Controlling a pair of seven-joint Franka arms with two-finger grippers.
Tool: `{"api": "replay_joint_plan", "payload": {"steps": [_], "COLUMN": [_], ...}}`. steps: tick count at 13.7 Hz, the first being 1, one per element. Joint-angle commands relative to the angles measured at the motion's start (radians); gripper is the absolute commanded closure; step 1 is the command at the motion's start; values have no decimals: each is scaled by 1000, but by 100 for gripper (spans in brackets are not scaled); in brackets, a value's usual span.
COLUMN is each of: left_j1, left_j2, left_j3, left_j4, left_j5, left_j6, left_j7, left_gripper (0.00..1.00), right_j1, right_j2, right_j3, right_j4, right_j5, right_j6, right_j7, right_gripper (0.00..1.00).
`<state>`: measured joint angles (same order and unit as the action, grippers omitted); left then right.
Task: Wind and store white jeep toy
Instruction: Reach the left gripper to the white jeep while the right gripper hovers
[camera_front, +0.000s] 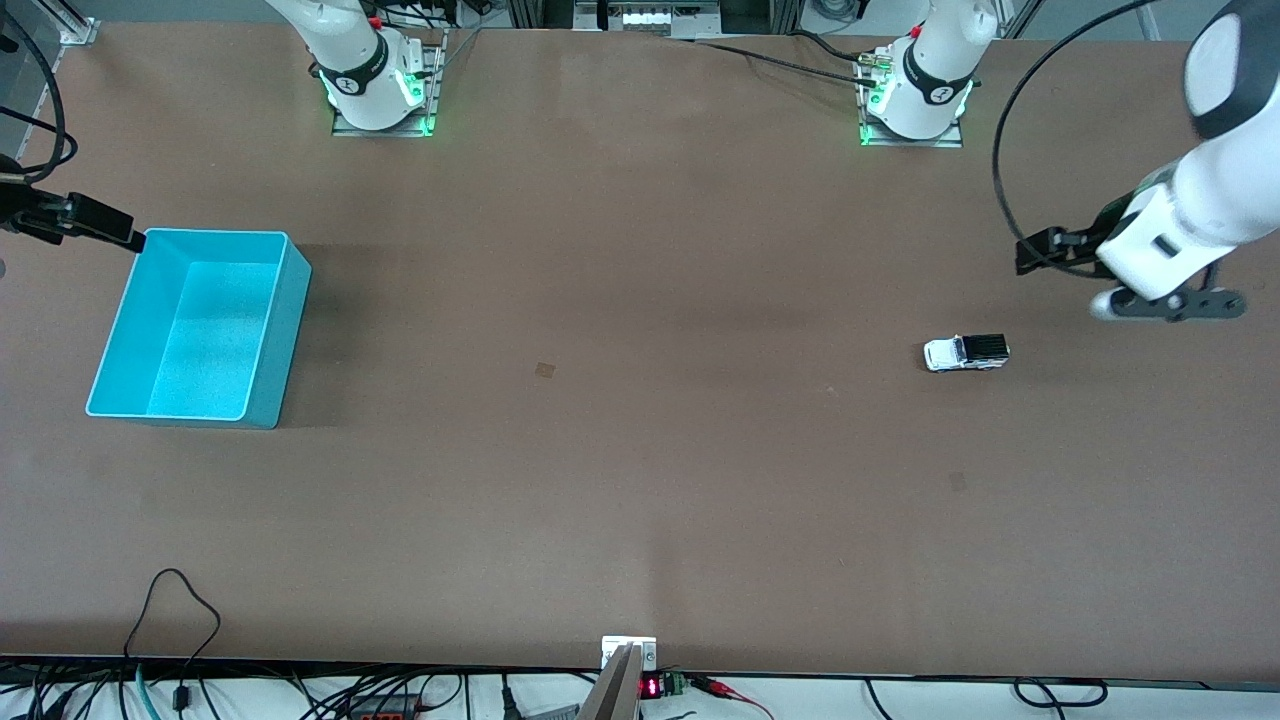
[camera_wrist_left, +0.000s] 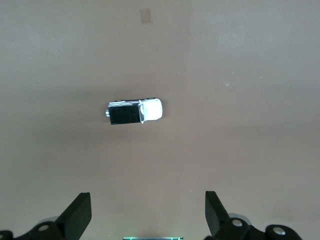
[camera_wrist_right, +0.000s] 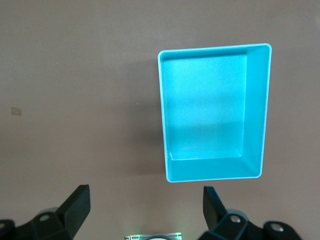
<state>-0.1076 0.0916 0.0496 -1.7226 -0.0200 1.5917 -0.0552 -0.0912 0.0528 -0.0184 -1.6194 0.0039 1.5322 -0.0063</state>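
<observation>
The white jeep toy (camera_front: 966, 353) stands on its wheels on the brown table (camera_front: 640, 450), toward the left arm's end, at about 3 o'clock from the turquoise bin (camera_front: 280, 330) and well apart from it. The left gripper (camera_wrist_left: 147, 215) hangs over the table near the jeep, jaws wide, holding nothing. The right gripper (camera_wrist_right: 145, 212) hangs beside the bin, jaws wide, holding nothing.

Even overhead light, soft shadows, slight blur

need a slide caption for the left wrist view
Open left gripper hovers over the brown table, its fingers apart, with the white jeep toy lying untouched on the table.
</observation>
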Motion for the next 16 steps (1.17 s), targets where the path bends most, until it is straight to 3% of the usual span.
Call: {"api": "replay_joint_plan", "payload": {"steps": [1,5,8,13,16], "left_j1": [-6,43,84,100,106], "left_j2": [86,207,269,292,292], "left_j3": [10,10,10,9,-19], "left_j4": [46,32,9,-121,-150], "left_j5": [-8,-3,-5,15,112], "left_j6": [-15,76,143,286,350], "left_j7": [24,159,366,633,822], "left_gripper": [0,0,0,0,0], "right_j1": [4,-2,-2,-1,4], "right_j2": [45,74,79,52,24], "right_j3": [11,11,11,11,11], "right_j4": [7,6,0,-78,-125], "right_j5": [-5,-5,-5,2,4], "right_j6": [-17,-26,-70,-106,-96], "right_j7": [-11,-17,-14,-4,5], "right_gripper": [0,0,0,0,0]}}
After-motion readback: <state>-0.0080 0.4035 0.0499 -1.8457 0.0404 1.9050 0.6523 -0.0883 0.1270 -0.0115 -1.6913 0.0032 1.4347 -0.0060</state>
